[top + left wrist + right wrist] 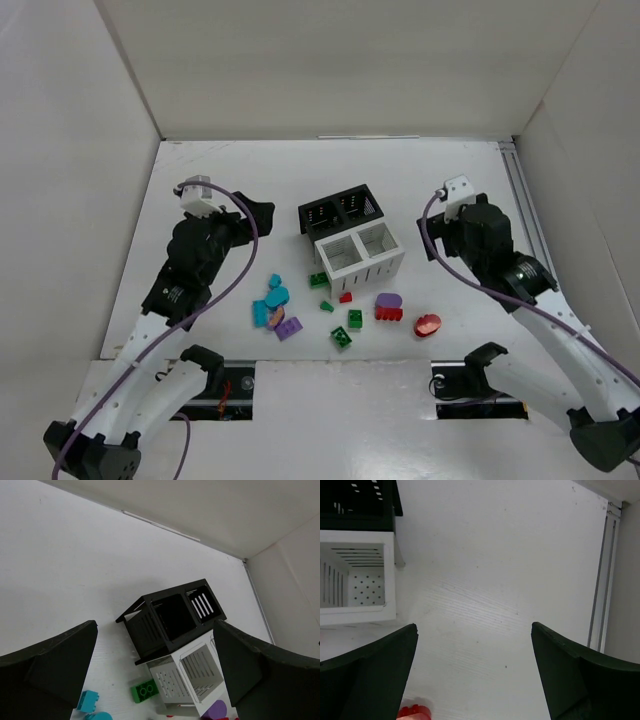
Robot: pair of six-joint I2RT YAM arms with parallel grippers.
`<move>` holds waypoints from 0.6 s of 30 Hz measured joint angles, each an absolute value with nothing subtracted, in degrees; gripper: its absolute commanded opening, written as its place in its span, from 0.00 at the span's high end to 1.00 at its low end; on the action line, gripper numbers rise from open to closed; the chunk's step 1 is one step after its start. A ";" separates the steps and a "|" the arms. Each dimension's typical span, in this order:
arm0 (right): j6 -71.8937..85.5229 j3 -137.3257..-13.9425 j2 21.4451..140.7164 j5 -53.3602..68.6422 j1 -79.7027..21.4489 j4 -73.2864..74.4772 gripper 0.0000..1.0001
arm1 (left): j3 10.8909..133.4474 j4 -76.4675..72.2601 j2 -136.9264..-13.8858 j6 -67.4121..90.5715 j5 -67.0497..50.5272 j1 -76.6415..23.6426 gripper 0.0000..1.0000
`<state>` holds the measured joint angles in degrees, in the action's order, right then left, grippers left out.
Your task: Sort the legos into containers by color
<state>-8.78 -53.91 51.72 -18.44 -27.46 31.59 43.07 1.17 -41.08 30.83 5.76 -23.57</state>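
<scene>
Surface: we see a white table (200, 200) closed in by plain white panels (330, 70).
Legos (355, 319): small studded bricks, scattered on the table nearest the arm bases. Teal and purple ones lie to the left, green in the middle, red and purple to the right.
White bin (360, 255): two square cells and slotted sides, just behind the legos.
Black bin (340, 211): the same build, set against the white bin's far side.
Left gripper (155, 625): jaws spread wide, holding nothing, left of the bins.
Right gripper (474, 626): jaws spread wide, holding nothing, right of the bins.
</scene>
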 measured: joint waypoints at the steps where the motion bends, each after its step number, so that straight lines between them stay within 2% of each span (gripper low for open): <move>1: -8.78 -53.47 50.04 -18.24 -27.73 31.55 0.00 | 43.07 1.45 -41.45 30.83 5.54 -23.57 0.00; 6: -6.46 -51.22 45.60 -19.51 -28.21 33.10 0.00 | 43.07 1.80 -43.48 30.83 3.62 -23.57 0.00; 18: 1.48 -47.03 47.90 -16.36 -30.09 40.66 0.00 | 41.12 2.52 -44.47 30.92 2.63 -23.57 0.00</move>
